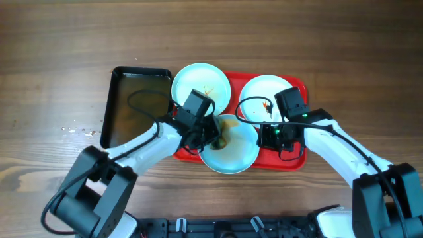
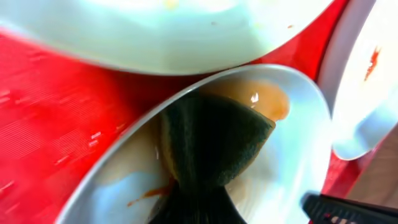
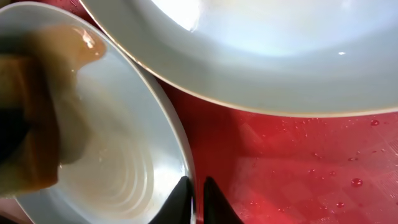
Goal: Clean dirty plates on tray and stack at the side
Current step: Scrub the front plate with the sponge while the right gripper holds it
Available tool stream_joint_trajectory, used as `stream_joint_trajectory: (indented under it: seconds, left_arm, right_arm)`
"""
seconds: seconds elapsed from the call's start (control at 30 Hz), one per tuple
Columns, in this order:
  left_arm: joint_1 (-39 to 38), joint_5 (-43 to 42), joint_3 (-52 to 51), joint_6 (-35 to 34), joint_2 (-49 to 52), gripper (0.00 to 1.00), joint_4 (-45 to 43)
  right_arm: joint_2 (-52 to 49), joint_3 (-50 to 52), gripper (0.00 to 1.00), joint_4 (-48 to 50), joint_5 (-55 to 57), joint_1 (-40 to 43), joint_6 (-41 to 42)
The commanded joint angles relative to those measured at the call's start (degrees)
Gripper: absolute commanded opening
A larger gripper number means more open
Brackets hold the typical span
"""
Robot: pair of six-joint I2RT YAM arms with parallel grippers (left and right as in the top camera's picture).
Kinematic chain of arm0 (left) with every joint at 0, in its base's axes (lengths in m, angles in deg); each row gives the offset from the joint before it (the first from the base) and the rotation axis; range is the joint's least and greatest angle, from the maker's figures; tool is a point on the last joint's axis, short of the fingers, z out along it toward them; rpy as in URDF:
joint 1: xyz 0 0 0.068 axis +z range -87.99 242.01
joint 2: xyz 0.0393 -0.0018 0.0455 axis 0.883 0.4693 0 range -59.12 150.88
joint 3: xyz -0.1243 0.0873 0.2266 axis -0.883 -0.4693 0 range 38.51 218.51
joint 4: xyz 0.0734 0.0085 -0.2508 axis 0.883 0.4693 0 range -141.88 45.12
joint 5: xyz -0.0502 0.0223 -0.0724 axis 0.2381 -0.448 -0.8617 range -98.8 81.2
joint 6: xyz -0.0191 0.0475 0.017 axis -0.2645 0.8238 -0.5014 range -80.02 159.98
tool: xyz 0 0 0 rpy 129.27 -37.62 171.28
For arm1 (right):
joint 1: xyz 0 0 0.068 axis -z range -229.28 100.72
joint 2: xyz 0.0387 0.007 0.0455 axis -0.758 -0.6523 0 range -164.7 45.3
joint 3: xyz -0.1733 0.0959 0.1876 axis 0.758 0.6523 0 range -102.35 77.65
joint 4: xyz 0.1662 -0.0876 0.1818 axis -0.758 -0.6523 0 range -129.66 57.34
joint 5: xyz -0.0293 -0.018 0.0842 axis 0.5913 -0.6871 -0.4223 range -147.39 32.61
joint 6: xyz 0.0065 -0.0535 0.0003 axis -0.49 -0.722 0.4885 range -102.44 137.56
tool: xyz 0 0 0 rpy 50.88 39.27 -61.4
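Three pale plates [image 1: 201, 82] on red tray [image 1: 299, 158]; front plate [image 1: 238, 158] brown-wet.

Overhead straight down, both wrist views close-up, sharing the middle plate [image 1: 239, 156]

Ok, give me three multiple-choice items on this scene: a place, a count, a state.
1. The dark sponge sits: A in a steel sink; B on a folded towel; C in the front pale round plate.
2. How many pale round plates are on the red plastic tray? A two; B three; C four.
3. The right gripper is: A shut on the front plate's rim; B wide open; C holding a cup.
C, the sponge presses into that plate; B, overhead shows three; A, its fingers pinch the rim.
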Motion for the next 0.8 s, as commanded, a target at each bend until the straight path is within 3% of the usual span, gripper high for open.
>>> stream_joint_trajectory:
  seconds: [0.0, 0.1, 0.2, 0.6, 0.7, 0.73, 0.77]
  left_arm:
    - [0.55, 3.45, -0.76, 5.07, -5.62, 0.04, 3.10]
    - [0.55, 3.48, -0.76, 14.75, -10.43, 0.04, 3.32]
    - [0.55, 3.91, -0.76, 18.36, -12.76, 0.04, 0.28]
    - [-5.73, 3.93, -0.79, 18.29, -4.28, 0.04, -4.92]
    - [-5.73, 4.79, -0.79, 11.17, -1.84, 0.04, -4.74]
    - [-5.73, 4.79, -0.79, 8.63, -0.72, 0.04, -4.92]
    - [-5.73, 4.98, -0.79, 5.60, 0.52, 0.04, -4.92]
  right_arm:
    - [-0.52, -0.85, 0.11, -0.07, 1.25, -0.24, -0.02]
    - [-0.52, -0.85, 0.12, -0.07, 1.22, -0.24, 0.00]
    - [-0.52, -0.85, 0.13, -0.07, 1.22, -0.24, 0.00]
    - [-0.52, -0.85, 0.14, -0.66, 1.20, -0.24, 0.00]
    - [-0.52, -0.85, 0.15, -1.16, 1.16, -0.24, 0.02]
    - [-0.52, -0.85, 0.23, -1.09, 0.50, -0.24, 0.04]
    - [-0.52, -0.85, 0.37, -0.96, -0.15, -0.24, 0.02]
